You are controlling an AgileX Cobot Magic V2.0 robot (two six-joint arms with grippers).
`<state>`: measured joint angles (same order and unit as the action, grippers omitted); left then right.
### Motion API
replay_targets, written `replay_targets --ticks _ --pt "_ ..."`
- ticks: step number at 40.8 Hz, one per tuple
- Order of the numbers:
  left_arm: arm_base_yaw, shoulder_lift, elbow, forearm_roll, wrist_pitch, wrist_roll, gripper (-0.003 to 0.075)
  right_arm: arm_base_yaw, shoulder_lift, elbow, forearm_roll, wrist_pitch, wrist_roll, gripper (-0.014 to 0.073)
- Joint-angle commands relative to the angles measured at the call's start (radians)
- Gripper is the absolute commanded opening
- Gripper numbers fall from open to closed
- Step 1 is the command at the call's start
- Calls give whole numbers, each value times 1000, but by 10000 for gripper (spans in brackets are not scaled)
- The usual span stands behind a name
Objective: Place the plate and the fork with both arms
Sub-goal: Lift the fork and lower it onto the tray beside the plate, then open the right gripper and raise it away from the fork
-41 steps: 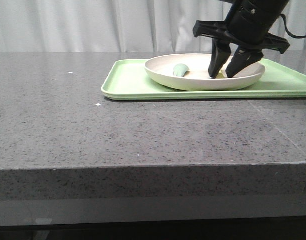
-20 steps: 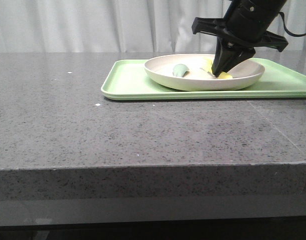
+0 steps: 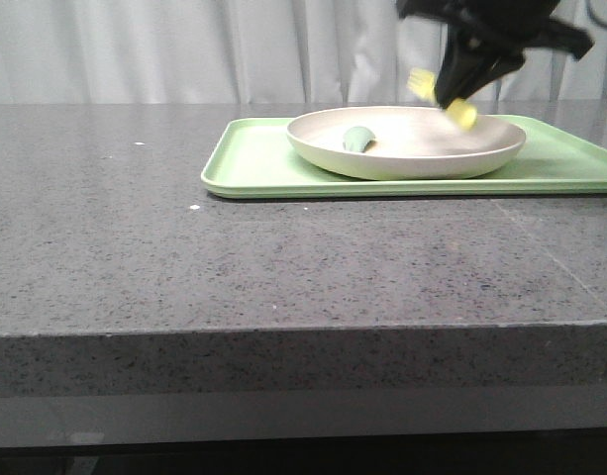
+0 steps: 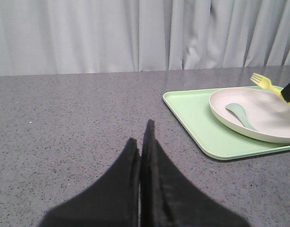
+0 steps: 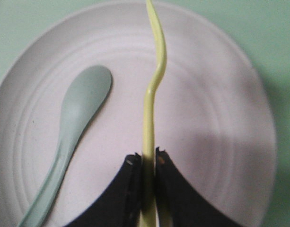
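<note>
Above the plate: right claw (image 3: 452, 91) clamped on fork (image 3: 459, 111), lifted since earlier.
Plate (image 3: 406, 142): round, matte, on green tray (image 3: 253, 163), holding spoon (image 3: 358, 139).
Left claw (image 4: 141, 149): together over speckled tabletop (image 3: 234, 257).

Tray (image 3: 253, 168) and plate (image 3: 402, 158) far right; near table (image 3: 234, 267) open

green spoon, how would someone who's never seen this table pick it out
Find the light green tray at the far right of the grey table; a pale round plate sits on it. The spoon lies flat inside that plate, dull green, whereas the yellow fork is held above it in the right tool.
</note>
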<state>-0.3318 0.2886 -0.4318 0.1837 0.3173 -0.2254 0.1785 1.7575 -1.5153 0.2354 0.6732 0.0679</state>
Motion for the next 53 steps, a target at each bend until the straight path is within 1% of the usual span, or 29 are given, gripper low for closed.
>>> replay_targets --ticks 1,8,11,15,26,34,43,46,53 --pt "0 6 -27 6 -80 -11 -18 -52 -89 -26 -1 -50 -4 -38" --pt "0 6 -27 6 -80 -11 -18 -149 -101 -25 -27 -14 -21 -38" --pt "0 6 -27 6 -80 -11 -18 -176 -92 -24 -66 3 -24 -38" --pt "0 6 -27 6 -80 -11 -18 -198 -70 -24 -86 15 -24 -38" --pt "0 6 -27 6 -80 -11 -18 -191 15 -24 -90 18 -28 -38" --pt "0 6 -27 6 -80 -11 -18 -195 39 -24 -117 19 -28 -36" --pt "0 6 -27 6 -80 -11 -18 -195 52 -24 -117 27 -28 -31" --pt "0 6 -27 6 -80 -11 -18 -195 57 -24 -117 35 -28 -1" --pt "0 6 -27 6 -80 -11 -18 -195 57 -27 -117 36 -28 154"
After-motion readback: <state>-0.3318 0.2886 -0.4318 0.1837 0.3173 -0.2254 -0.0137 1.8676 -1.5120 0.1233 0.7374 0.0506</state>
